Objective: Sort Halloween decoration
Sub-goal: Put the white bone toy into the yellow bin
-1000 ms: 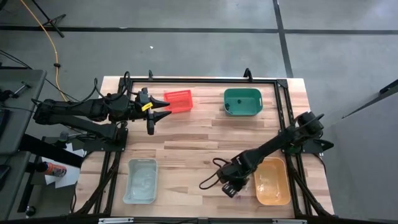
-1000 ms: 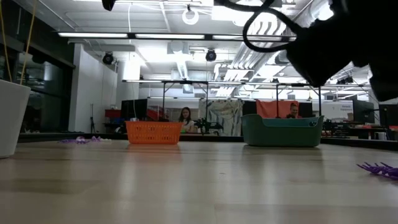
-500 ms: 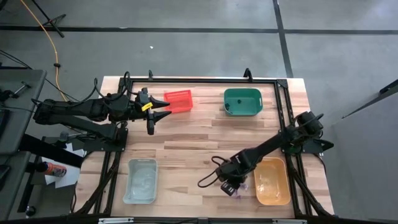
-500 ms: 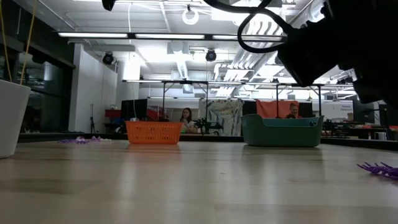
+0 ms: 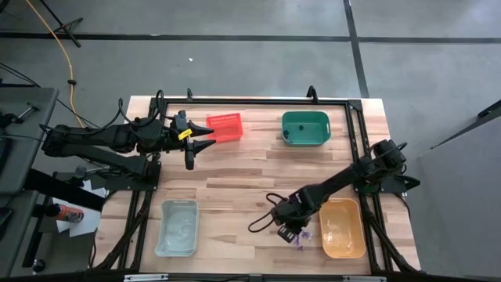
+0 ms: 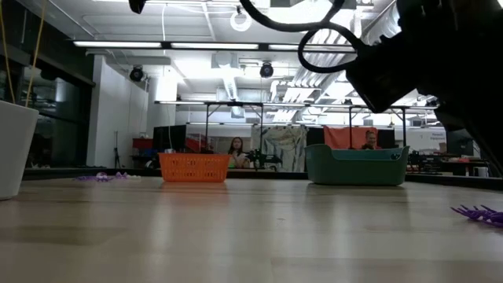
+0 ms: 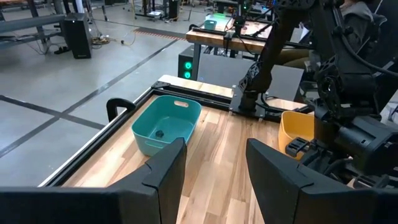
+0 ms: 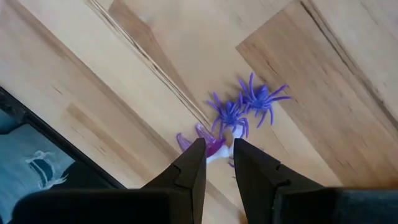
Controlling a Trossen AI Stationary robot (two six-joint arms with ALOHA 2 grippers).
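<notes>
Right gripper (image 8: 216, 155) fingers slightly parted over purple spiders (image 8: 245, 106), nothing grasped; left gripper (image 7: 214, 163) fingers released, idle.

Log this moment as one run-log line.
right gripper: fingers narrowly apart over purple spiders, none held | left gripper: open, waiting by red basket

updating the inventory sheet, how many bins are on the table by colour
red bin: 1
green bin: 1
orange bin: 1
clear bin: 1
total: 4
</notes>
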